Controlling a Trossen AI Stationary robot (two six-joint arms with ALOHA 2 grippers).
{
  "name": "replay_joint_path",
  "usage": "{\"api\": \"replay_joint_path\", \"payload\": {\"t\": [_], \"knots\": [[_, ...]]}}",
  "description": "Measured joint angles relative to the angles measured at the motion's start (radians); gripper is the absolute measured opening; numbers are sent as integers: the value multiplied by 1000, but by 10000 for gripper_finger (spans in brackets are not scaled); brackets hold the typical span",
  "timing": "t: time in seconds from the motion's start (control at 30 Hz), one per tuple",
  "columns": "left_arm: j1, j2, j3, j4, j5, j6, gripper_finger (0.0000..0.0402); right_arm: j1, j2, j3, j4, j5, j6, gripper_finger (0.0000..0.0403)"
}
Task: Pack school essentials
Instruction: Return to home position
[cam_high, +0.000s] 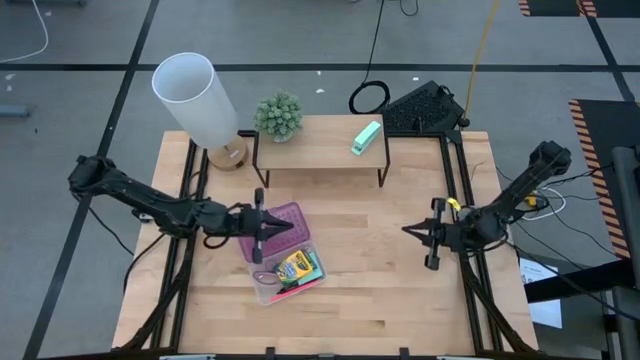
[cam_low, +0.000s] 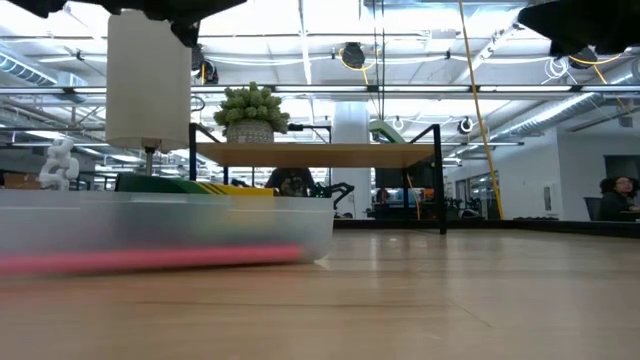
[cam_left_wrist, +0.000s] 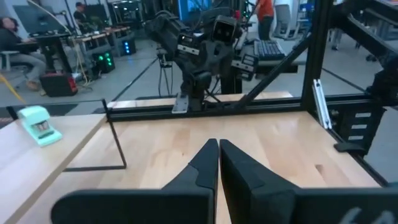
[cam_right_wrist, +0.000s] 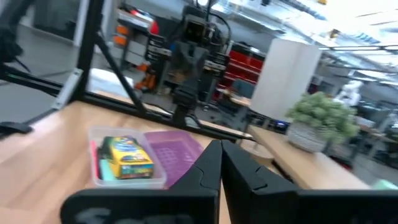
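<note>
Nearest the front edge of the pale wooden table (cam_high: 400, 290), left of centre, lies a clear plastic case (cam_high: 268, 291). Inside it sit a yellow-green crayon box (cam_high: 298, 267) and a pink pencil (cam_high: 296, 289) along its near side; other small items in it are too small to tell. The case's purple lid (cam_high: 288, 219) lies open on the table just beyond. Above the lid hangs the left gripper (cam_high: 259, 236), its two dark fingers pressed together and holding nothing. Well to the right, near the table's right edge, the right gripper (cam_high: 433, 238) waits with its fingers also closed and empty. Farther back stands a low wooden shelf on black legs (cam_high: 320, 150), carrying a small green potted plant (cam_high: 278, 116) and a mint-green block (cam_high: 366, 138). A white cylindrical lamp (cam_high: 196, 100) stands at the far left.
</note>
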Motion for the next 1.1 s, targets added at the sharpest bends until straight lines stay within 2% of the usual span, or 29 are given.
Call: {"api": "replay_joint_path", "payload": {"t": [0.47,0.67,0.77,0.87,0.97,1.1], "knots": [[0,-34,-71,25,-2,4,19,-394,7,-30,-49,-546,175,0],[0,-34,-71,25,0,6,19,-492,15,-32,-90,-573,190,0],[0,-34,-71,25,0,8,19,-515,13,-72,-46,-583,192,0],[0,-34,-71,25,0,18,19,-538,15,-134,75,-654,194,0],[0,-34,-71,25,0,20,19,-552,-1,-131,67,-704,198,0],[0,-34,-71,22,0,20,19,-564,-47,-132,33,-675,148,0]]}}
